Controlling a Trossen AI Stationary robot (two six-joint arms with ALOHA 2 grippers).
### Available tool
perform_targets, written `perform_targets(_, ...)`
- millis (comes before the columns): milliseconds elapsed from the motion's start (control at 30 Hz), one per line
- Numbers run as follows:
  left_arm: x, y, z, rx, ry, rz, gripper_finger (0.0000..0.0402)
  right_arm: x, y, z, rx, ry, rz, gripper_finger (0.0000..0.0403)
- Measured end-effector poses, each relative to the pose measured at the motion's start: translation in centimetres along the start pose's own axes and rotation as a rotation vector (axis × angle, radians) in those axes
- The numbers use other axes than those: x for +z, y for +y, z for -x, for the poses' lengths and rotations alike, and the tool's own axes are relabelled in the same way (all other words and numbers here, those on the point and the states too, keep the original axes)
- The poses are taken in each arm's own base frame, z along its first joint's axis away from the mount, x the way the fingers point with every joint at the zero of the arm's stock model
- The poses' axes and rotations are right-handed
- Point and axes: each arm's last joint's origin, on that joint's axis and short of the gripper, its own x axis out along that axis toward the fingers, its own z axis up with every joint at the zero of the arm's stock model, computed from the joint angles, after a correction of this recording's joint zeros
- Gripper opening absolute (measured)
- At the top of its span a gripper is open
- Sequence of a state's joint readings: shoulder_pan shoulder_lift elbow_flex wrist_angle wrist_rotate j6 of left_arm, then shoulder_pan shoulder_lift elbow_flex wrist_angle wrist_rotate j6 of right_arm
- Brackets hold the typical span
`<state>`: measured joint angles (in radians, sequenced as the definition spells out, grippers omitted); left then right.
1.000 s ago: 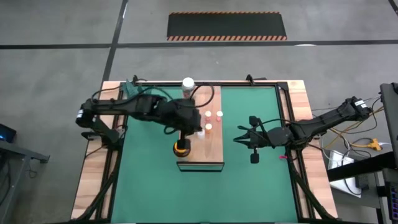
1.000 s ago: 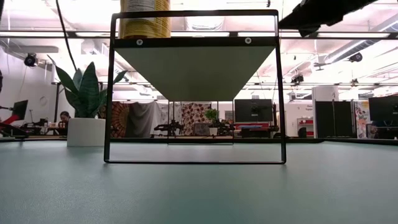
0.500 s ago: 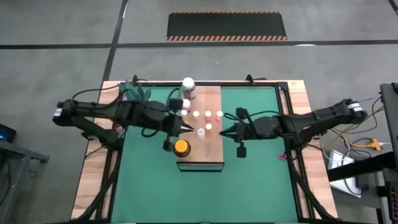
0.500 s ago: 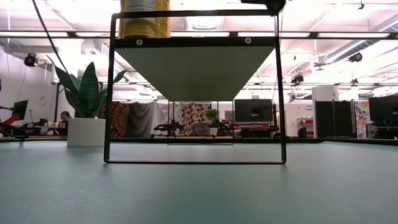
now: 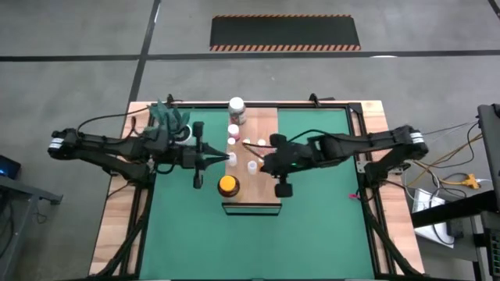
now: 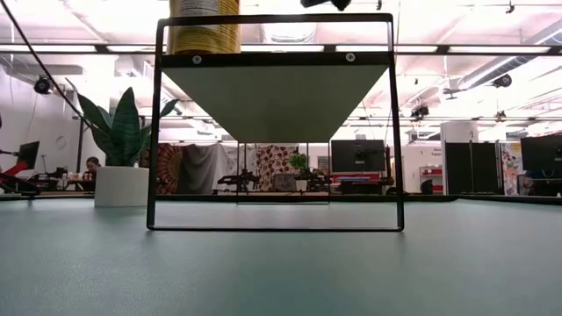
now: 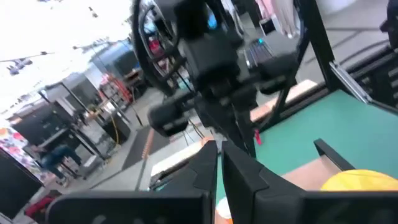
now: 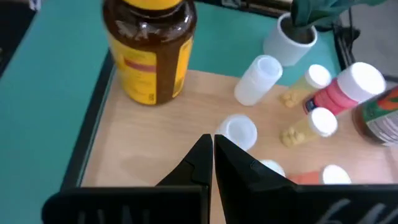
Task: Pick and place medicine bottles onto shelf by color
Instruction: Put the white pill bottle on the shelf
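The shelf (image 5: pixel 268 186) is a light wooden board on a dark frame, standing on the green mat. The amber yellow-lidded jar (image 5: pixel 227 185) stands upright near its near end, also in the right wrist view (image 8: pixel 152 50). The white-lidded jar (image 5: pixel 236 108) stands at the far end. Several small bottles (image 5: pixel 247 143) sit between them, all standing upright. My left gripper (image 5: pixel 228 158) is shut at the shelf's left edge, holding nothing. My right gripper (image 5: pixel 263 165) is shut over the shelf's middle, beside a white-capped bottle (image 8: pixel 240 130). My right gripper's fingertips (image 8: pixel 225 144) come slanting down from the table's right and end right beside the white-capped bottle's cap (image 8: pixel 236 127). I cannot tell whether they touch it. The bottle stands on the shelf board.
A white pot with a green plant (image 5: pixel 168 117) stands at the mat's far left corner, behind my left arm. Green mat (image 5: pixel 320 226) lies open to the right of the shelf and in front of it. The low view looks under the shelf's dark frame (image 6: pixel 158 132).
My left gripper has drawn away from the amber jar toward the table's left and far side, leaving the jar standing on the shelf. My right gripper has travelled from the right part of the mat toward the left, to over the shelf among the small bottles.
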<state>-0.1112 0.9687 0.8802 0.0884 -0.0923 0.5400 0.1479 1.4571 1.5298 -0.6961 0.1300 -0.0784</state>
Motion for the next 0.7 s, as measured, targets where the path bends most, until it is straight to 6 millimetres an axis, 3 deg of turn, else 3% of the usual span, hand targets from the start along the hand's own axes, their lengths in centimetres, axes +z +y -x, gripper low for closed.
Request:
perform_targets(267, 0.0, 0.2, 1.8, 0.045, -0.076, 0.010, 0.0006, 1.7, -1.1, -2.5, -0.019, 0.078, 0.000, 0.0009)
perform_targets(433, 0.0, 0.2, 2.1, 0.049, -0.082, 0.010, 0.0006, 1.5, -1.7, -4.2, -0.031, 0.112, 0.000, 0.0009)
perform_targets(700, -0.1, 0.2, 2.2, 0.048, -0.082, 0.009, 0.0006, 1.1, -2.7, -5.1, -0.049, 0.135, -0.018, 0.0009)
